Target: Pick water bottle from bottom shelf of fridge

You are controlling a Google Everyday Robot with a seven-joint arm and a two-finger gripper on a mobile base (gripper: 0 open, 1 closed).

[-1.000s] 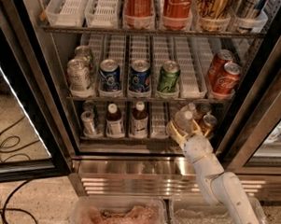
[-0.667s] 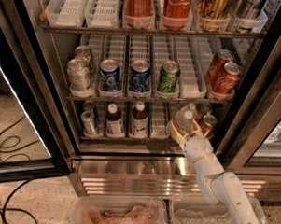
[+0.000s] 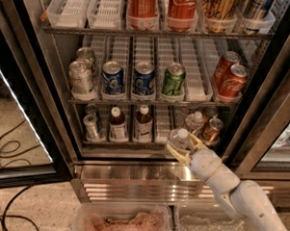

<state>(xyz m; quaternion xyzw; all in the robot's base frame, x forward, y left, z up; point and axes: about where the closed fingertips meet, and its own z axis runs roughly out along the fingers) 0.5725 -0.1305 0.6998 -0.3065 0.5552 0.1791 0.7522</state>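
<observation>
The fridge [image 3: 132, 177] stands open in front of me. My gripper [image 3: 182, 144], on a white arm coming from the lower right, is shut on the water bottle [image 3: 177, 138], a small clear bottle with a white cap. It holds the bottle upright at the front edge of the bottom shelf [image 3: 162, 122], right of centre. A second clear bottle [image 3: 195, 121] stands on that shelf just behind it.
The bottom shelf also holds two brown bottles [image 3: 117, 125], silver cans [image 3: 91, 124] at the left and a bronze can [image 3: 212, 130] at the right. Silver, blue, green and red cans [image 3: 143, 79] stand in the rack above. Clear bins [image 3: 121, 221] sit below. The door frame [image 3: 260, 122] is close on the right.
My gripper has drawn back toward me and slightly left with the water bottle, bringing it off the shelf lane. A second clear bottle behind it now shows.
</observation>
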